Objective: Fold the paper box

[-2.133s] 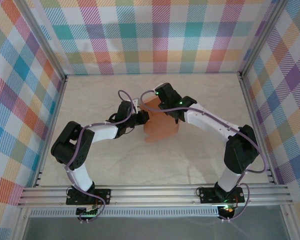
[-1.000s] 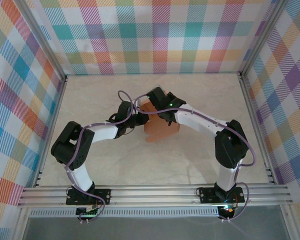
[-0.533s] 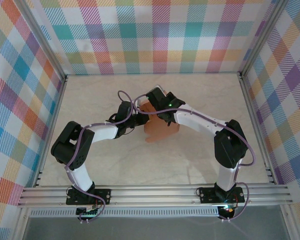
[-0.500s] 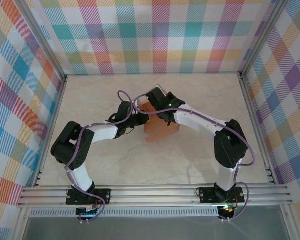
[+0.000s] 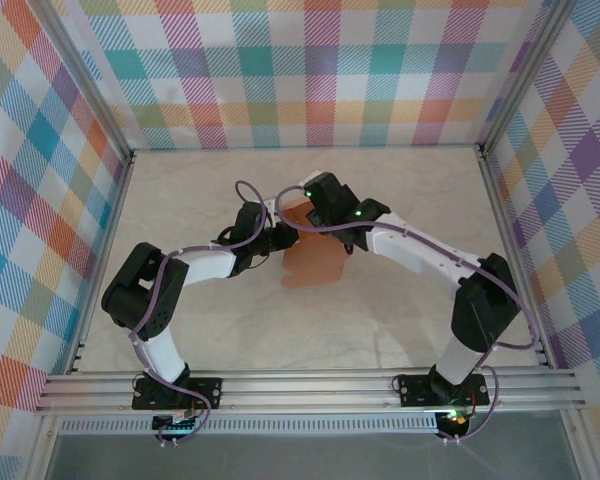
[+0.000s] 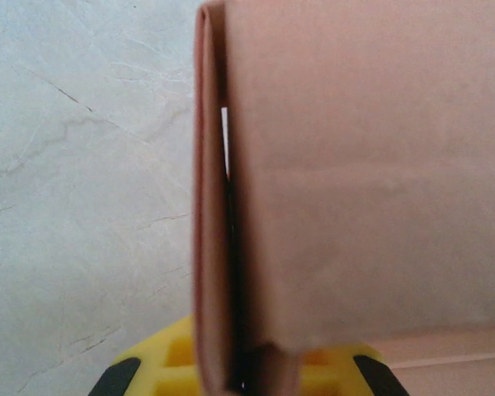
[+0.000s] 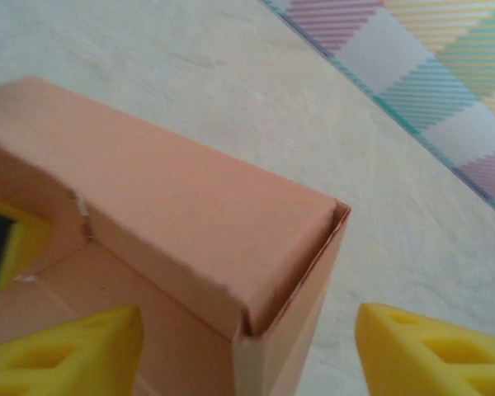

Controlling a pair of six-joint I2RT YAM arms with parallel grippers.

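Over on the left, my left hand (image 5: 282,238) sat at the near-left edge of the paper box (image 5: 315,262), clamped shut on its left wall. The wrist camera showed that thin folded wall running straight down between the yellow pads (image 6: 161,363). The box rested on the surface (image 5: 410,310) between the two arms, partly formed. Its longer side seemed to run away from the bases, tilted a little.

Further right, my right hand (image 7: 247,351) hung over a corner at the box's far end with its fingers (image 7: 433,346) spread wide. One finger stood to each side of that corner, and neither pressed on the cardboard as far as I could see. A top flap lay folded over there, its end standing slightly proud of the side wall.

I judged the next move turned on that layout. The left hand anchored the box from its left, and the right hand was the nearer one to the unfinished corner, just above it. It would likely need to come down along the wall, not across it.
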